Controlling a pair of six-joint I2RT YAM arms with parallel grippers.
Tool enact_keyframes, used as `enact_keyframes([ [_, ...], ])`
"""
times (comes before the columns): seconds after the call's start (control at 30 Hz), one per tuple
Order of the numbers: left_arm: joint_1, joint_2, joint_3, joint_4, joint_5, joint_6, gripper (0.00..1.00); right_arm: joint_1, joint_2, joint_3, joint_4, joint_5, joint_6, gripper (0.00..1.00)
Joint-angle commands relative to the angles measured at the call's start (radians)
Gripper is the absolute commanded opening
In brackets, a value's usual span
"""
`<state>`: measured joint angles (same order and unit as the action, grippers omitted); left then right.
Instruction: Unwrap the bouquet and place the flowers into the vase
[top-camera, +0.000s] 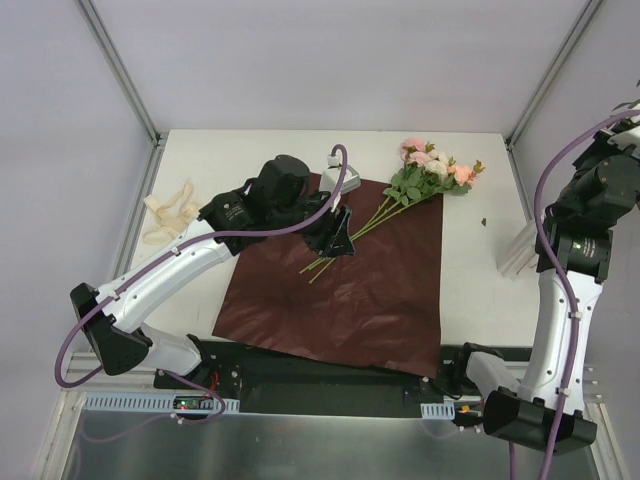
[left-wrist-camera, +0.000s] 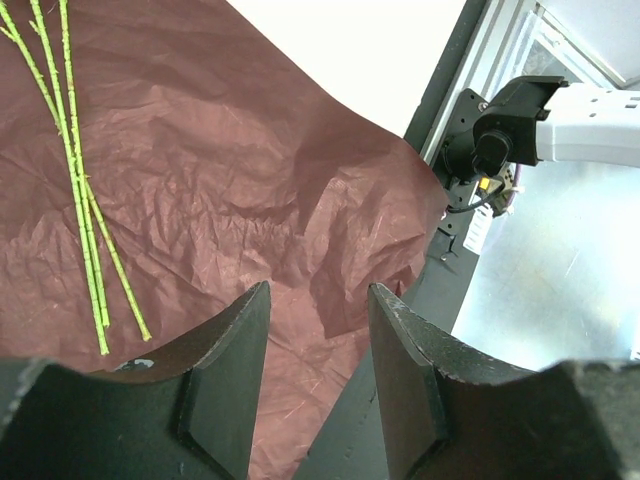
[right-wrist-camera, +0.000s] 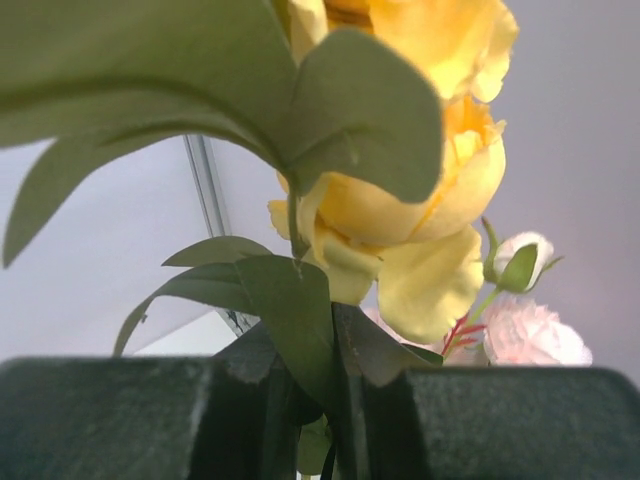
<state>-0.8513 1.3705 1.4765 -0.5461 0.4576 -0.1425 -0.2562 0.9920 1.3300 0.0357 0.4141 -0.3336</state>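
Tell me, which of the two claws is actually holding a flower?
The right gripper, shut on a yellow rose stem. The left gripper hangs open and empty above the maroon paper.

Lab test cell: white panels, aluminium frame

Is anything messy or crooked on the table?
Yes. The maroon paper lies crooked and crinkled, its near edge spilling off the table onto the black base plate. The cream ribbon sits crumpled far left, near the table's edge.

Maroon crinkly paper; pink/cream flowers, grn stems.
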Motion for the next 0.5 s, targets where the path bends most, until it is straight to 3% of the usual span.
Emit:
enact_keyframes([
  [0.0, -0.008, -0.03, 0.002, 0.005, -0.02, 0.021, 0.43, -0.015, -0.029, -0.041, 0.078, 0.002, -0.01, 0.06],
  [0.23, -0.008, -0.031, 0.004, 0.0, -0.023, 0.024, 0.44, -0.015, -0.055, -0.116, 0.06, 0.02, -0.002, 0.29],
  [0.47, -0.008, -0.028, 0.005, -0.006, -0.028, 0.026, 0.44, -0.017, -0.108, -0.153, -0.075, 0.066, 0.034, 0.63],
])
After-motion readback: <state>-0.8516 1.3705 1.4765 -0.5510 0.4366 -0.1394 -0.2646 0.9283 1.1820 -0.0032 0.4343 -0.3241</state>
